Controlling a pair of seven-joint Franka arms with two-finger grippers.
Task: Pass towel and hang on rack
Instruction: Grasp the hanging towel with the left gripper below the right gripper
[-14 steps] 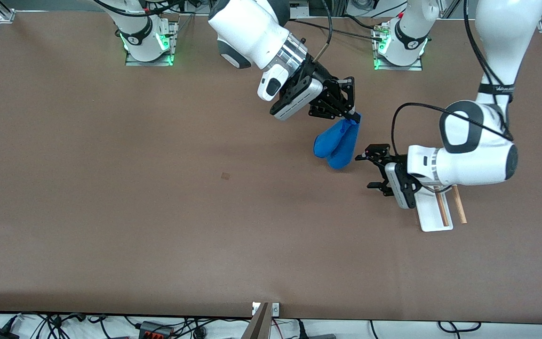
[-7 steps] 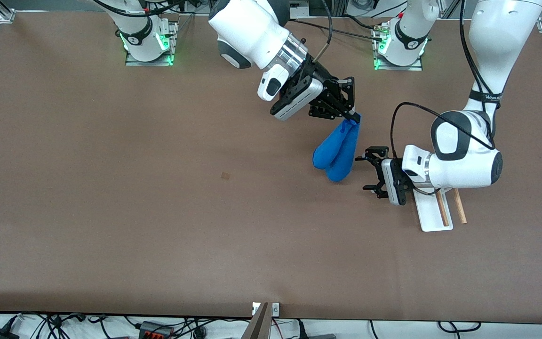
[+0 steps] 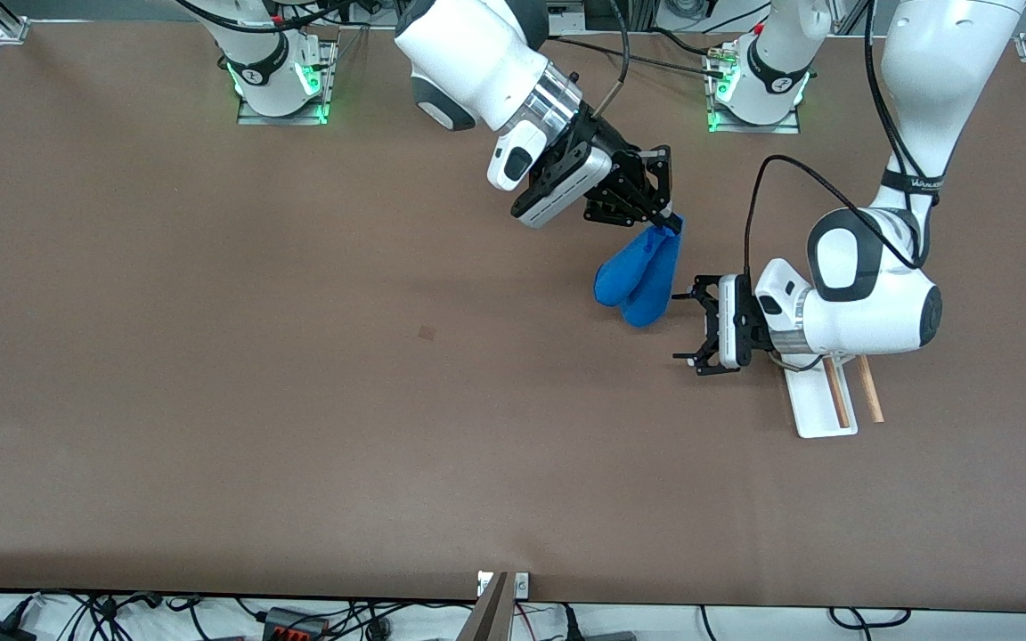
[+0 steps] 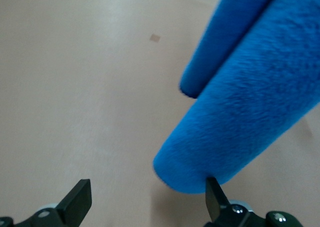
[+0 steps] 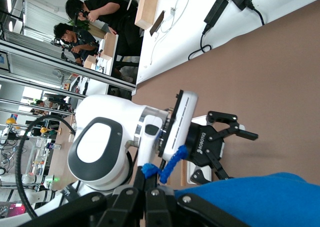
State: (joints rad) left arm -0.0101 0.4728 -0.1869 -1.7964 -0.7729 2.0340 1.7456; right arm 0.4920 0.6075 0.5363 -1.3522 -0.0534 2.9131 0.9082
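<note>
The blue towel [image 3: 639,279] hangs bunched from my right gripper [image 3: 671,220], which is shut on its top corner above the table. In the right wrist view the shut gripper [image 5: 151,181] pinches that corner, and the towel [image 5: 260,199] hangs below it. My left gripper [image 3: 681,326] is open beside the towel's lower end, at the rack end. In the left wrist view the towel [image 4: 250,87] hangs just ahead of the open left gripper [image 4: 147,199], its lower end next to one finger [image 4: 215,197]. The rack [image 3: 825,402], with a white base and two wooden rods, stands on the table, partly hidden by the left arm.
A small dark mark [image 3: 427,332] lies on the brown table toward the middle. The arm bases [image 3: 280,80] stand along the table edge farthest from the front camera. Cables [image 3: 299,619] run along the edge nearest it.
The left gripper has moved down a little and turned, still open. The right gripper has held still with the towel.
</note>
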